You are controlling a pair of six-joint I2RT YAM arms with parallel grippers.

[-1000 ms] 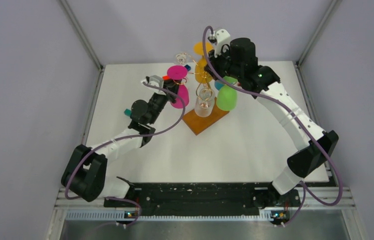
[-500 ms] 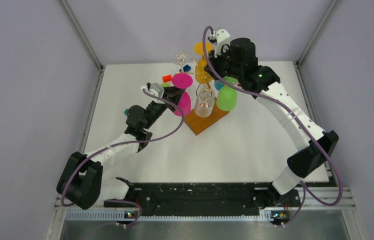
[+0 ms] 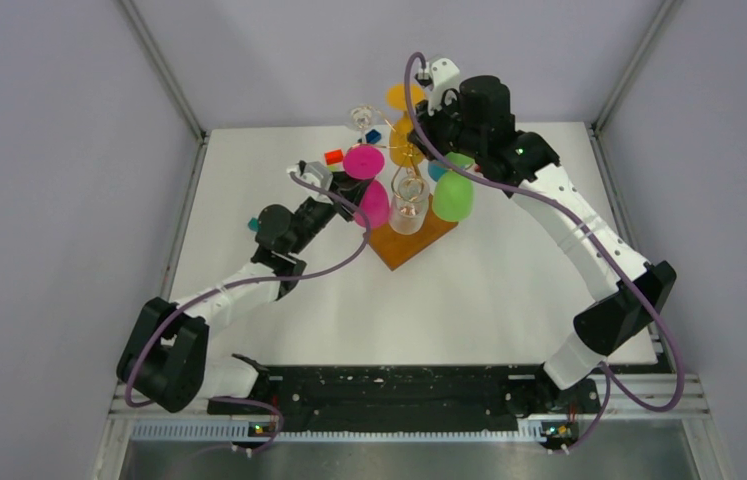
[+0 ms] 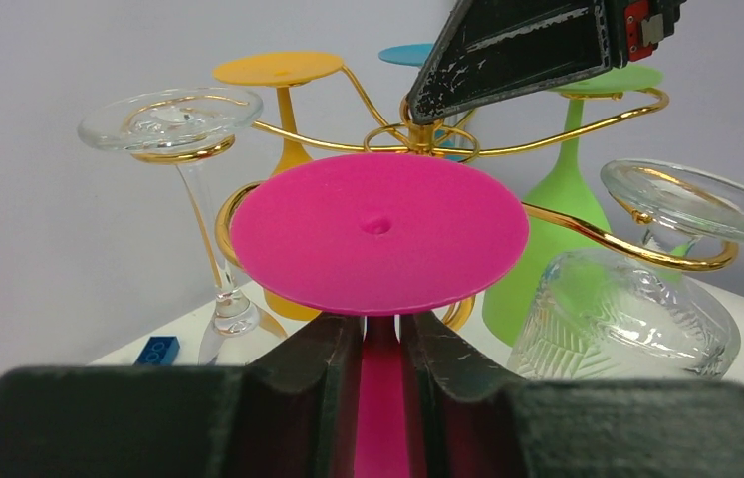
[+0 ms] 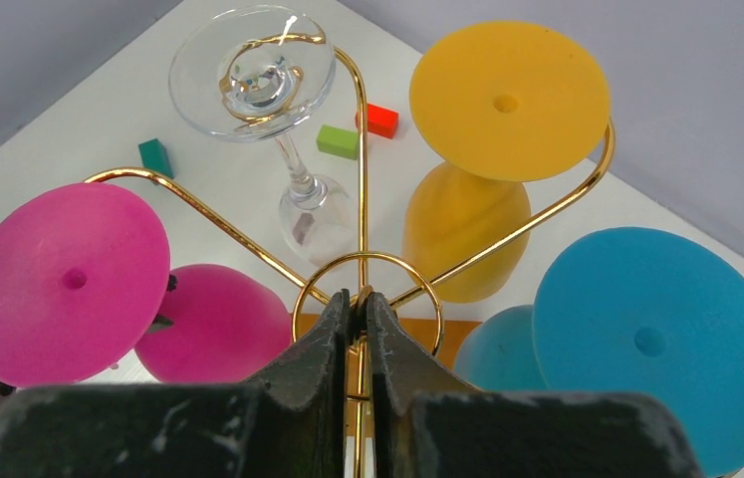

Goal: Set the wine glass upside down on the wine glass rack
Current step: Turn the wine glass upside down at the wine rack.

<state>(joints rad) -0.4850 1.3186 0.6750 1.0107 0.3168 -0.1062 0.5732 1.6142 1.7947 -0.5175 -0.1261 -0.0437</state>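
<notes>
Two clear wine glasses [image 4: 170,119], four coloured wine glasses [image 4: 377,234], one gold rack [image 3: 414,243], several small blocks [image 5: 338,141]

The wine glass rack [image 3: 415,245] is crowded. An orange glass [image 5: 507,100], a blue glass [image 5: 658,344], a green glass [image 3: 453,197], one clear glass [image 4: 170,118] and a second clear glass [image 4: 636,319] hang from its curled arms, leaving only narrow gaps. The right gripper [image 5: 359,304] blocks the way from above, its jaws pinching the centre wire. The pink wine glass [image 4: 377,231], its stem between the left gripper's [image 4: 380,334] jaws, fills the left side just beside a gold curl. Small blocks [image 5: 380,119] lie on the counter [image 3: 469,300] behind the rack. The counter's near half lies open.
</notes>
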